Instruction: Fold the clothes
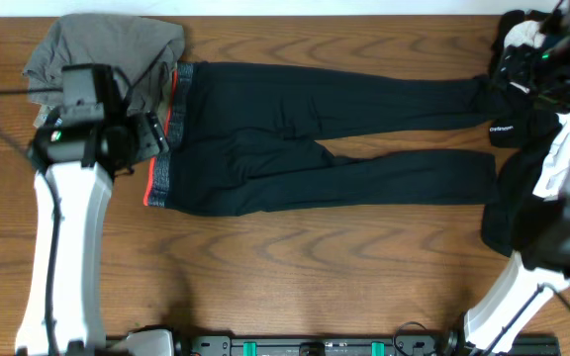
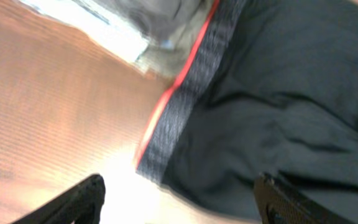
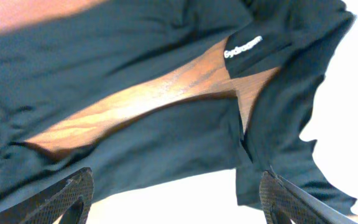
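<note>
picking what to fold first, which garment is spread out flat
The black leggings, stretched full length across the middle; the grey garment and the black-and-white tops lie bunched at the ends.

I count one pair of black leggings [image 1: 315,138] on the one tabletop [image 1: 295,267], with two legs and one grey waistband [image 1: 161,173]. There is one grey garment [image 1: 107,44], bunched up. There is one heap of black-and-white tops [image 1: 532,158]; how many pieces are in it I cannot tell. Of tools I have two: my left tool [image 2: 179,183] and my right tool [image 3: 176,174].
</note>
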